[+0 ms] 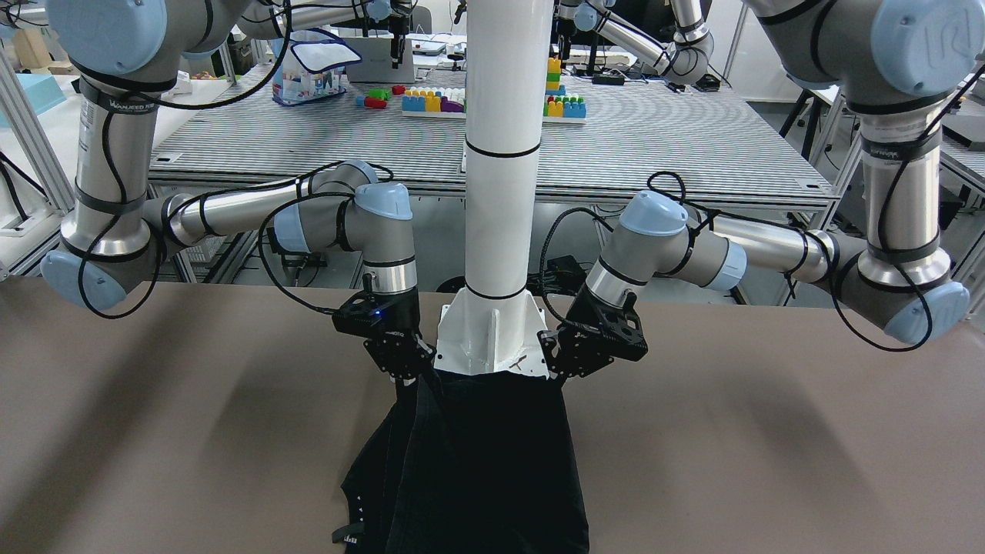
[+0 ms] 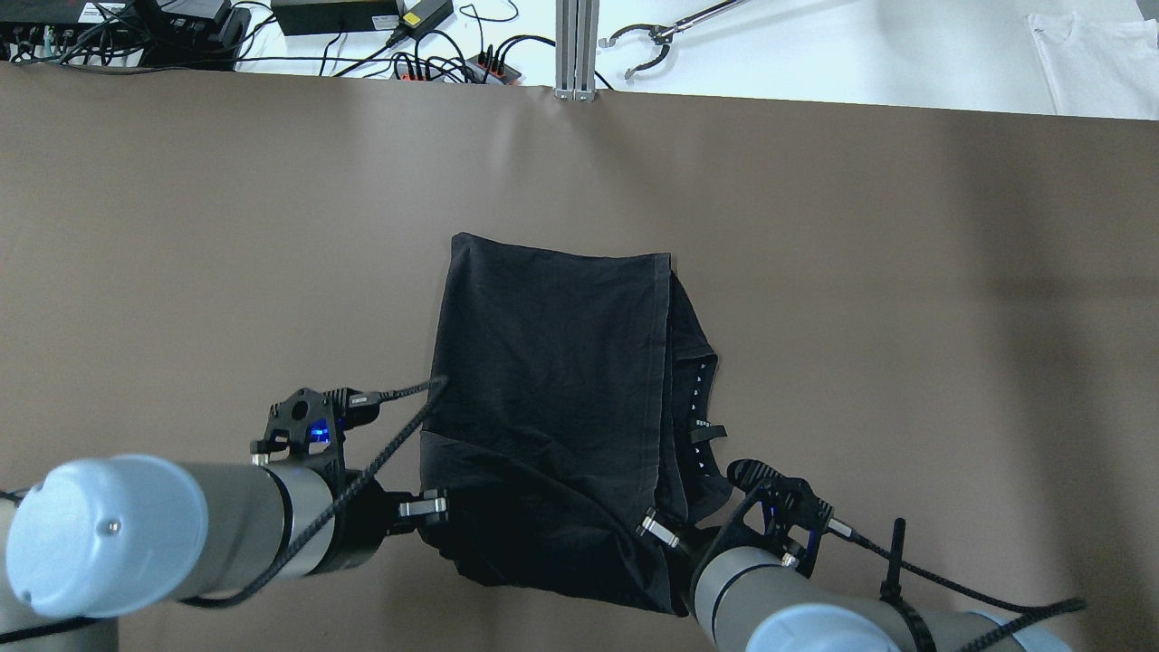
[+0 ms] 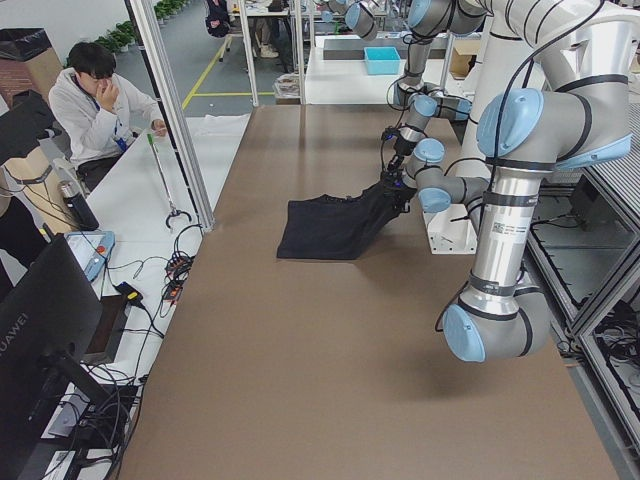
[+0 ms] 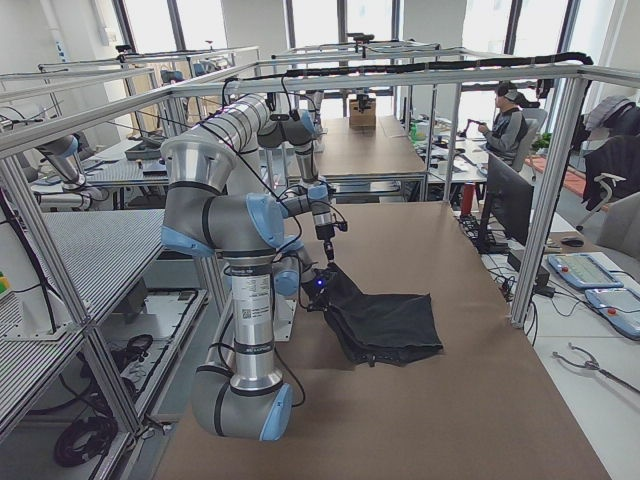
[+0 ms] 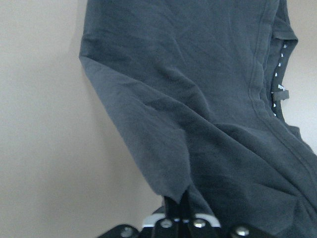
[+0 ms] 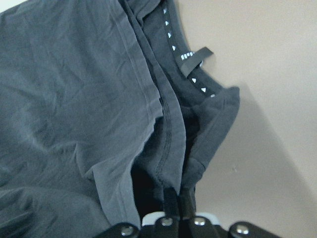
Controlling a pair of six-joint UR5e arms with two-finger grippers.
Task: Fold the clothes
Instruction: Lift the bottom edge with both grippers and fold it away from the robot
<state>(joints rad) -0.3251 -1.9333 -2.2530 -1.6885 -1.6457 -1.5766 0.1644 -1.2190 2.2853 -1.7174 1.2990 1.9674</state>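
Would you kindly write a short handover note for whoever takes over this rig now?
Left gripper: shut on the near edge of the garment.
Right gripper: shut on the same edge, further right.
Garment: near edge lifted, far part flat on the table.
Done: near edge gripped and raised.
Left: likely carry it over to the far edge, then release.
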